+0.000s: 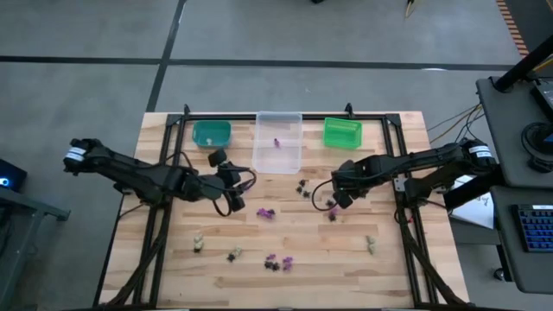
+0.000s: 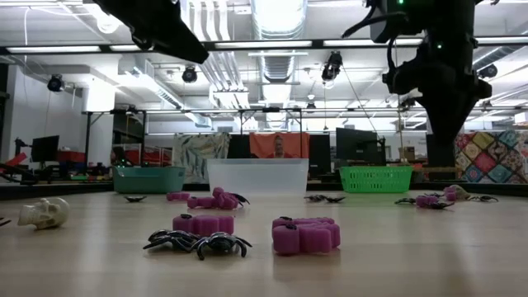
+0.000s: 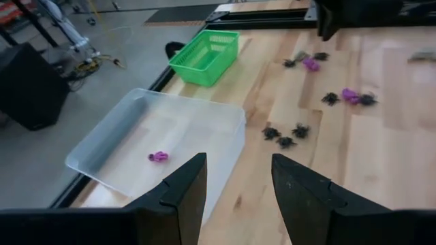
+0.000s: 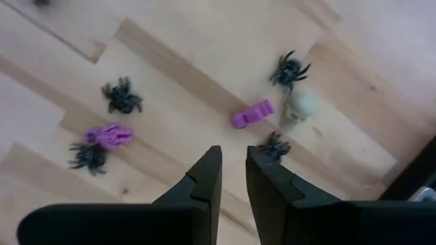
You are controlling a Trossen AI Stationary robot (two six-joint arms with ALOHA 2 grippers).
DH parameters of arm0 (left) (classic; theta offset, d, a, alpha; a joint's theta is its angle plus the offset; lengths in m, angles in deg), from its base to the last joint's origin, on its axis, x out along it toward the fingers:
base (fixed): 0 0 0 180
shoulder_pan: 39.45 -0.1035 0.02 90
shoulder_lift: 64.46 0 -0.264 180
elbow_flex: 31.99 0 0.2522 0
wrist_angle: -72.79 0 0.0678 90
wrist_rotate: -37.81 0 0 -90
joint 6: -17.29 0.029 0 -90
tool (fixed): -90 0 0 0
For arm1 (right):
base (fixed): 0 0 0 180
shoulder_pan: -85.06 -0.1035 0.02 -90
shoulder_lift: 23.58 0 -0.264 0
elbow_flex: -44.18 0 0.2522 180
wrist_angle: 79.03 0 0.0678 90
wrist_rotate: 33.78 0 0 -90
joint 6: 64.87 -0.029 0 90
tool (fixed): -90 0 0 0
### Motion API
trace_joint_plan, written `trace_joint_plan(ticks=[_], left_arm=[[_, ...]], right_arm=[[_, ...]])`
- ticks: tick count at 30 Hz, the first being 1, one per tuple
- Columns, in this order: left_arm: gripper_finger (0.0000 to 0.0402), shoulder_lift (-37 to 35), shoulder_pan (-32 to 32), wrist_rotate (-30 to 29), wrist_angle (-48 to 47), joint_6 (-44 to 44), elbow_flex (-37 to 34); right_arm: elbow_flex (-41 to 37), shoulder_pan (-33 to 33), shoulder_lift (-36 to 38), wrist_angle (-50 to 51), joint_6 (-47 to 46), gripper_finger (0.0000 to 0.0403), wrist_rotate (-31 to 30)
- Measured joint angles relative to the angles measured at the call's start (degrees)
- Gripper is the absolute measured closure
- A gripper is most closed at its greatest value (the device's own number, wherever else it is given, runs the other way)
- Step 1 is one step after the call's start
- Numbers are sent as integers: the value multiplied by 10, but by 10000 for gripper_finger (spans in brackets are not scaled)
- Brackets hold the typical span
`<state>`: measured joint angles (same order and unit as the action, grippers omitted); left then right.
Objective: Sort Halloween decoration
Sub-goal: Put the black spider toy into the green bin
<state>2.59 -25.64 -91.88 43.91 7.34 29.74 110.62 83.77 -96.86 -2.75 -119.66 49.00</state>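
Tiny purple, black and pale beige trinkets lie scattered on the wooden table (image 1: 285, 285). They include a purple piece (image 4: 251, 114), a pale skull (image 4: 298, 109) and black spiders (image 4: 122, 95) under my right gripper. One purple trinket (image 3: 159, 156) lies inside the clear bin (image 3: 136, 136). My left gripper (image 3: 235, 184) is open and empty, raised beside the clear bin's near left corner (image 1: 232, 186). My right gripper (image 4: 233, 170) hovers above the trinkets right of the table's centre (image 1: 339, 197), fingers a narrow gap apart with nothing between them.
The teal bin (image 1: 212, 134), clear bin (image 1: 278, 141) and green bin (image 1: 342, 132) stand in a row along the far edge. More trinkets lie toward the near edge: a skull (image 2: 43, 213), purple pieces (image 2: 305, 235) and black spiders (image 2: 198, 243).
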Motion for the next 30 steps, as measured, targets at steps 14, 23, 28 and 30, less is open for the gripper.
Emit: trace_joint_plan(ticks=[14, 23, 28, 30], left_arm=[[253, -7, 0, -4, 1, 13, 0], [253, -6, 0, -4, 2, 10, 0], [253, 15, 0, -3, 27, 19, 0], [253, 28, 0, 3, 45, 24, 0]], right_arm=[[-33, 40, 0, 1, 87, 323, 3], [-33, 29, 0, -50, 276, 327, 162], [-33, 26, 0, -212, 296, 335, 117], [-36, 16, 0, -280, 341, 335, 115]])
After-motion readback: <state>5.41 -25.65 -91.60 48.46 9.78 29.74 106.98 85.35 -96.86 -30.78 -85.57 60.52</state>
